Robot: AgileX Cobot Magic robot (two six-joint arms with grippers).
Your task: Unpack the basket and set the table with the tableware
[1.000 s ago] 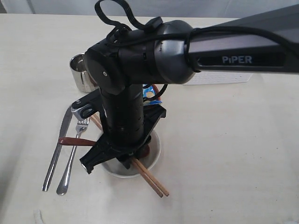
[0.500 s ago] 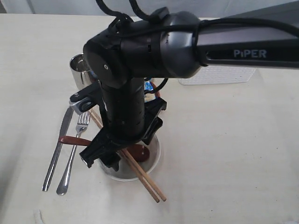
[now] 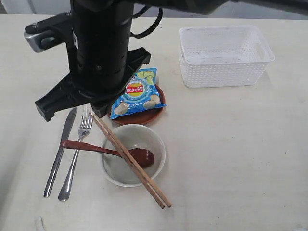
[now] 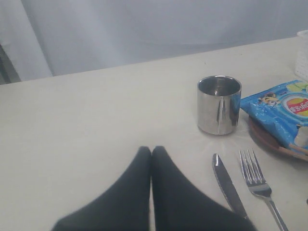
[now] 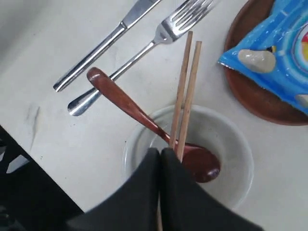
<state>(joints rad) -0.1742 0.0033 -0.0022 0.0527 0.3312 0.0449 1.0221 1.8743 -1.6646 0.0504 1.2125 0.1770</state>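
The white speckled bowl (image 3: pixel 156 144) stands on the table (image 3: pixel 231 144), with the reddish-brown spoon (image 3: pixel 86 146) resting in it and the chopsticks (image 3: pixel 130 161) lying across its rim. Left of it lie the steel knife (image 3: pixel 60 154) and fork (image 3: pixel 77 159). A blue chips packet (image 3: pixel 137 92) covers the brown plate (image 3: pixel 156 111). The white basket (image 3: pixel 226 72) stands empty at the back right. The steel cup (image 4: pixel 219 104) shows in the left wrist view. My right gripper (image 5: pixel 160 151) is shut and empty above the bowl (image 5: pixel 236 139). My left gripper (image 4: pixel 151 150) is shut over bare table near the knife (image 4: pixel 228 185).
My right arm (image 3: pixel 101 53) hangs high over the table's back left and hides the cup in the exterior view. The table's near edge shows in the right wrist view beside the bowl.
The right arm has risen away from the bowl, leaving the chopsticks across its rim. The basket, chips packet and plate have come into sight.
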